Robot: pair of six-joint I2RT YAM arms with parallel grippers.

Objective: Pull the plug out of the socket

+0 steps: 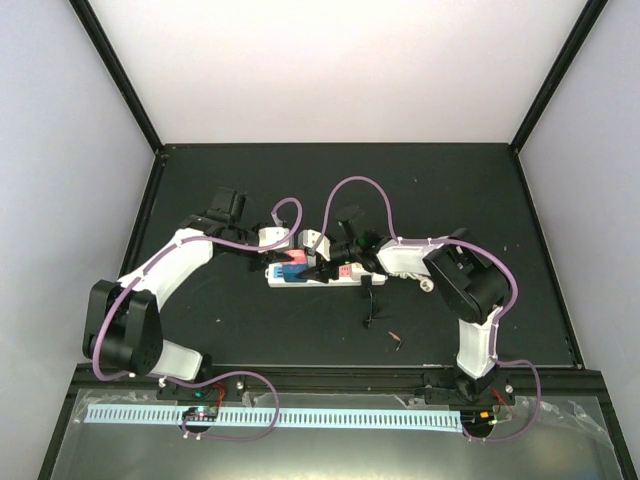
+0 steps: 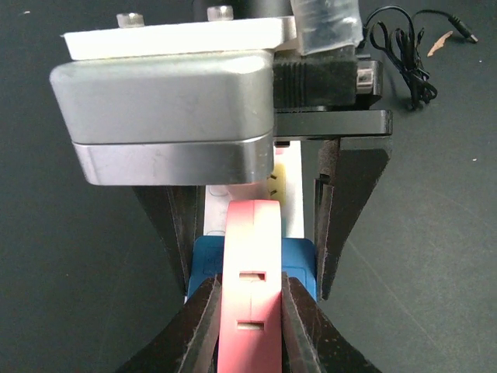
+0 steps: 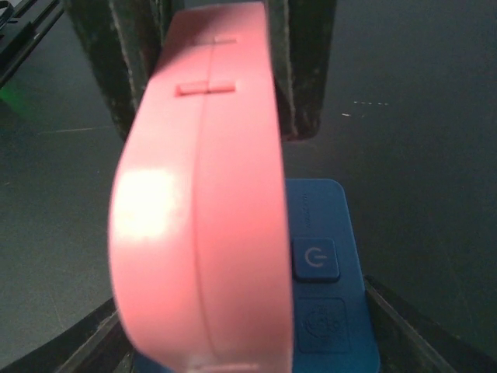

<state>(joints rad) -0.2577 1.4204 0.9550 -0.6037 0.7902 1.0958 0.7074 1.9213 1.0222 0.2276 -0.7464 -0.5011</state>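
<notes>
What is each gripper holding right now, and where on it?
Left gripper pinches the pink plug by its sides; right gripper clamps the power strip across its blue end.

Long white plastic power strip (image 1: 276,276) lies left-to-right across ctr of black flat tabletop (image 1: 250,190). Blue plastic block (image 3: 326,233) w/ button sits at strip's left end. Pink rounded plastic plug (image 2: 250,233) stands on top of that block, button just beside it. Left jaws are at plug's left, clamped on its near & far sides. Right jaws are at plug's right, lower down, straddling blue block near & far, touching it as far as can be told. Thin black loose cable (image 1: 370,305) lies on tabletop just near of strip's right part. Small brown scrap (image 1: 395,337) lies nearer & to the right of cable, apart from it.
</notes>
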